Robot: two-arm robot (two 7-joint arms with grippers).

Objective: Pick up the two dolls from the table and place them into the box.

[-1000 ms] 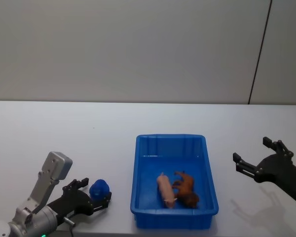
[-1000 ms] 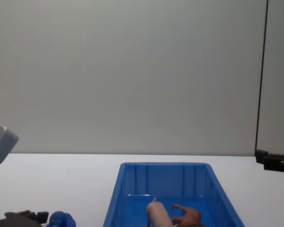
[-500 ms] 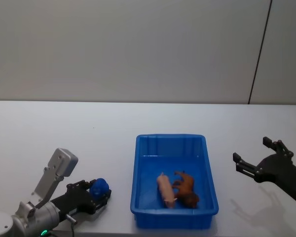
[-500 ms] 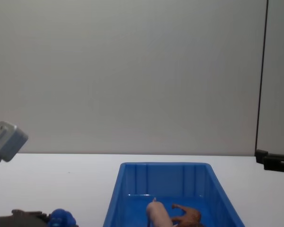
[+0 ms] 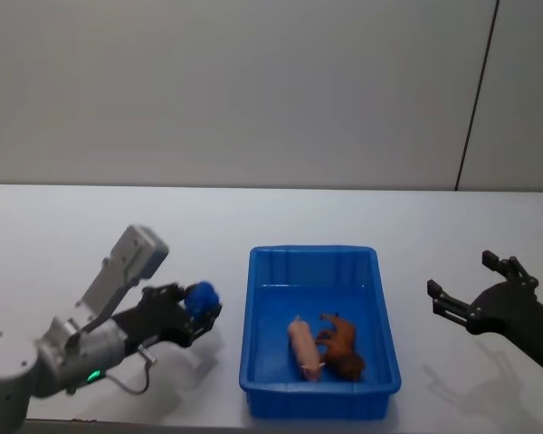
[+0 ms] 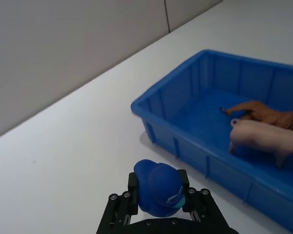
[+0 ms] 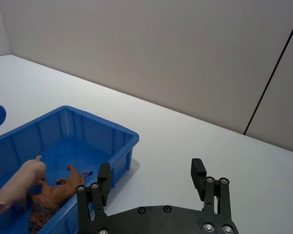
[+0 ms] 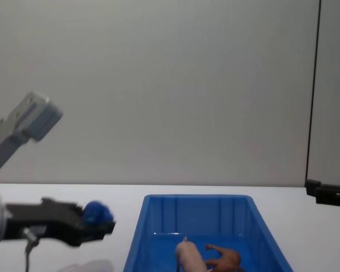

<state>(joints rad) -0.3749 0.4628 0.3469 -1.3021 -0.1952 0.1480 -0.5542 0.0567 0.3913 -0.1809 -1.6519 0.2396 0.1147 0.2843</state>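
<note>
A blue knobbly doll (image 5: 201,296) (image 6: 159,192) (image 8: 96,213) hangs above the table, with my left gripper (image 5: 197,307) (image 6: 157,191) (image 8: 99,220) shut on it just left of the box. The bright blue box (image 5: 258,353) (image 6: 185,146) (image 7: 115,134) (image 8: 147,226) sits at the table's front centre. A pink pig (image 5: 303,348) (image 6: 266,139) (image 7: 17,185) (image 8: 188,258) and a brown animal (image 5: 342,344) (image 6: 263,112) (image 7: 53,195) (image 8: 225,259) lie inside it. My right gripper (image 5: 471,289) (image 7: 151,178) stands open to the right of the box, holding nothing.
The white table (image 5: 163,235) stretches to a plain grey wall behind. A dark vertical seam (image 5: 478,95) runs down the wall at the right.
My left gripper has risen off the table with the blue doll and moved right toward the box. The right arm has not moved.
</note>
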